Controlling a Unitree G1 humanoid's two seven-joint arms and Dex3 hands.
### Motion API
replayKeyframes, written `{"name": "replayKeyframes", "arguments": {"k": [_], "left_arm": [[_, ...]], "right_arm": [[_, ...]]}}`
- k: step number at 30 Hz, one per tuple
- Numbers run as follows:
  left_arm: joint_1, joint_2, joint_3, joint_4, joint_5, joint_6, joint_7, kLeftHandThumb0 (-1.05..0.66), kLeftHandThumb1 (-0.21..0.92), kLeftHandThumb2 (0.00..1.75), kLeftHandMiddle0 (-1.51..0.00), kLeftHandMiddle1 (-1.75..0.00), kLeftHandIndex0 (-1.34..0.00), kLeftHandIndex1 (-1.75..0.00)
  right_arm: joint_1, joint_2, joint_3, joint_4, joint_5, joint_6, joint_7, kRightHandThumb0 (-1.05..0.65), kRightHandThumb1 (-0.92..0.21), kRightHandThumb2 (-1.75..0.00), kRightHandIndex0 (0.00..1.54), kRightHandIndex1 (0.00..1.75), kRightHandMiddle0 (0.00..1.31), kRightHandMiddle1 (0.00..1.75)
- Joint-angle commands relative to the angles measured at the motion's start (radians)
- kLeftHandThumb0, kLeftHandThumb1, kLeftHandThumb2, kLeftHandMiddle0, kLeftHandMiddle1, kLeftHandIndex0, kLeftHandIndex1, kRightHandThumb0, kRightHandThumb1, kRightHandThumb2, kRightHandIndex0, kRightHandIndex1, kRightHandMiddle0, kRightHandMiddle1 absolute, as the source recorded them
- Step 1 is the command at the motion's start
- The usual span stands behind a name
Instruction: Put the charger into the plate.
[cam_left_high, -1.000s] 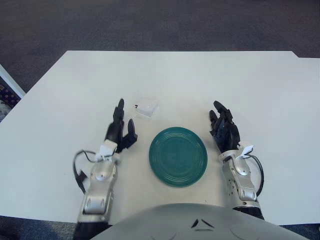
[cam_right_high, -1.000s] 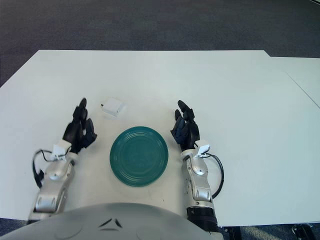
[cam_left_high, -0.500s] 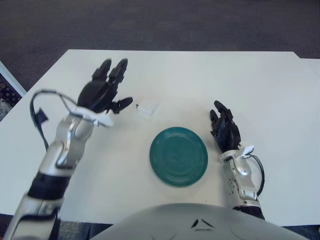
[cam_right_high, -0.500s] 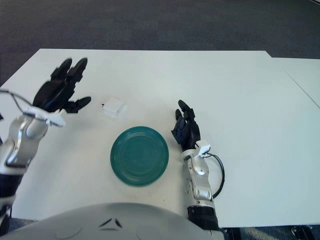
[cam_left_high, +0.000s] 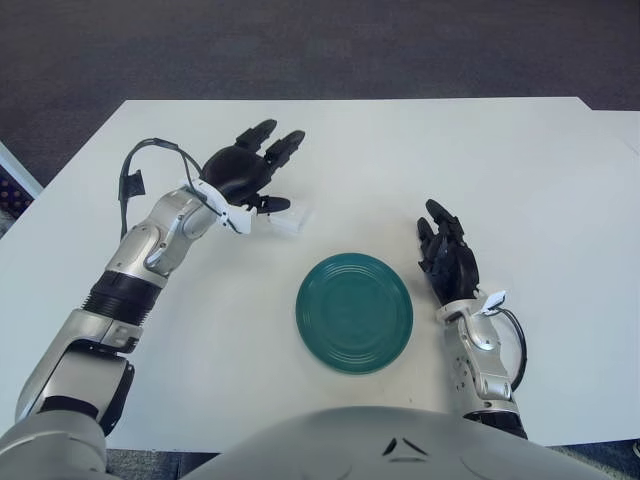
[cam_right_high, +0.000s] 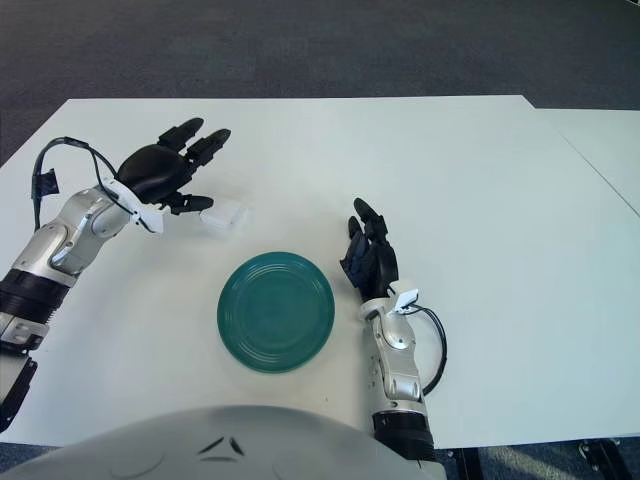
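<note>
The left hand (cam_left_high: 248, 172) hovered open-fingered just beside the white charger (cam_left_high: 283, 222), which lay on the table (cam_left_high: 520, 170) beyond the green plate (cam_left_high: 354, 312). A careless closing risked nudging it away. The right hand (cam_left_high: 447, 260) showed right of the plate, fingers extended.

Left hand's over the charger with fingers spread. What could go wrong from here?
1. The left hand hovers open above the small white charger, with the thumb at its left edge. Closing off-centre might push it along the white table rather than grip it.
2. The charger is low and flat, so the fingers could scrape the table or slip off.
3. The round green plate sits close by; a nudged charger may stop against its rim. The right hand shows to the plate's right, idle.
</note>
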Motion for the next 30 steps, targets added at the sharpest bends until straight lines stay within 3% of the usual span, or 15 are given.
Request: {"name": "replayKeyframes", "arguments": {"k": [1,9,11,14,16,22,30], "left_arm": [[-0.051,0.018,-0.03,0.081,0.0,-0.07,0.01,-1.05,0.92,0.71,0.0,0.0,0.0,0.0],[-0.14,-0.049,-0.144,0.347,0.073,-0.14,0.076,-1.05,0.92,0.69,0.0,0.0,-0.01,-0.01],[-0.11,-0.018,-0.135,0.287,0.052,-0.162,0.059,-1.05,0.92,0.68,0.0,0.0,-0.02,-0.01],[0.091,0.082,-0.048,-0.127,-0.07,-0.14,-0.079,-1.05,0.92,0.65,0.0,0.0,-0.03,-0.01],[0.156,0.097,-0.026,-0.236,-0.108,-0.115,-0.124,-1.05,0.92,0.63,0.0,0.0,-0.03,-0.02],[0.116,0.152,-0.013,-0.297,-0.267,-0.078,-0.325,-1.04,0.92,0.53,0.0,0.0,-0.04,-0.03],[0.166,0.144,0.005,-0.339,-0.306,-0.085,-0.37,-0.95,0.92,0.57,0.0,0.0,-0.05,-0.05]], "right_arm": [[0.044,0.002,-0.002,0.034,-0.003,0.04,-0.01,-0.83,-0.92,-0.84,0.12,0.0,0.0,0.46],[0.056,0.004,0.011,0.017,-0.019,0.043,-0.018,-0.84,-0.92,-0.86,0.12,0.0,0.0,0.46],[0.06,0.006,0.014,0.012,-0.02,0.044,-0.019,-0.84,-0.92,-0.86,0.12,0.0,0.0,0.47],[0.066,0.007,0.018,0.003,-0.025,0.044,-0.021,-0.84,-0.92,-0.86,0.12,0.0,0.0,0.49],[0.069,0.007,0.019,0.001,-0.03,0.042,-0.022,-0.83,-0.92,-0.86,0.12,0.0,0.0,0.49],[0.072,0.004,0.021,0.0,-0.037,0.04,-0.021,-0.83,-0.92,-0.86,0.11,0.0,0.0,0.49],[0.074,0.004,0.025,0.001,-0.043,0.041,-0.021,-0.83,-0.92,-0.85,0.11,0.0,0.0,0.48]]}}
